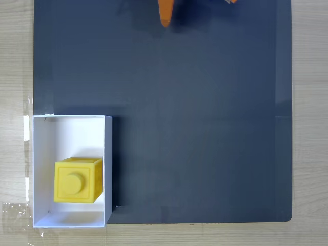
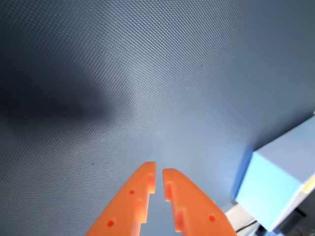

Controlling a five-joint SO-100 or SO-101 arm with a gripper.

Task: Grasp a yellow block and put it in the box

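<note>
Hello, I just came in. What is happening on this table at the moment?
A small robot arm with an orange two-finger gripper is working over a dark grey mat. The bright yellow plastic cube, with a round stud on its top, sits inside the white open-topped box at the lower left of the fixed view. The gripper holds nothing; its fingers are almost together and it hangs over bare mat, far from the box. The placing looks done.

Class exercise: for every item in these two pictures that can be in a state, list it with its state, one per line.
yellow block: inside the box, resting on its floor, stud facing the fixed camera.
box: open-topped, holding the block, at the mat's lower-left corner in the fixed view.
gripper: nearly shut, holding nothing, above bare mat.
mat: flat, dark.
</note>
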